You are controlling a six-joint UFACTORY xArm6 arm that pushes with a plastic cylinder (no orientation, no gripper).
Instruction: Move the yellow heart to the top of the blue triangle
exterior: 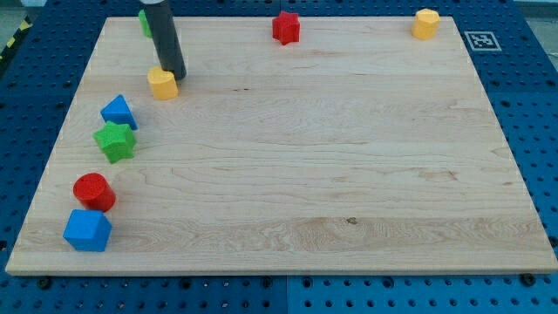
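The yellow heart (162,84) lies near the board's upper left. The blue triangle (118,112) lies below and to the left of it, a short gap apart. My tip (174,74) rests against the heart's upper right side. The dark rod rises from there to the view's top edge.
A green star (115,140) touches the blue triangle from below. A red cylinder (93,191) and a blue cube (87,230) sit at the lower left. A red star (286,27) and a yellow hexagon (425,23) lie along the top edge. A green block (144,22) shows partly behind the rod.
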